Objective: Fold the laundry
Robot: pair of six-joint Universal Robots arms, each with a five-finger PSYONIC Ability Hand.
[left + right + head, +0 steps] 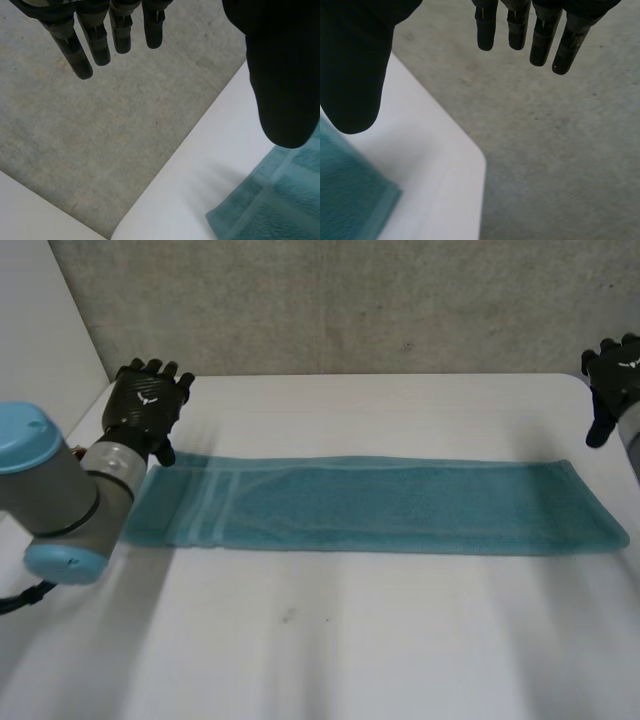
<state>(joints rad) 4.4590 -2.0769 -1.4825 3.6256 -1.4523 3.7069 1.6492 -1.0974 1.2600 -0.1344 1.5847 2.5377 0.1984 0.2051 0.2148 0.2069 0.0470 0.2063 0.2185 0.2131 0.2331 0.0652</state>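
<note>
Teal towel (380, 505) is laid flat on worktop (350, 630) | left robot hand (148, 405) is held open by one end | right robot hand (615, 375) is held open by the other

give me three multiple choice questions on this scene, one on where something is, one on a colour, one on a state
1. Where is the left hand?
A. by the striped left end of the towel
B. over the towel's middle
C. at the towel's right end

2. What colour is the towel?
A. white
B. teal
C. red

3. What state is the right hand in?
A. curled round the towel
B. pinching a table edge
C. open, holding nothing

Answers:
1 A, since the head view has it beside the towel's far left corner, next to the pale stripes.
2 B, since the cloth is teal against the white table.
3 C, since the right wrist view shows straight fingers with nothing between them and the thumb.
</note>
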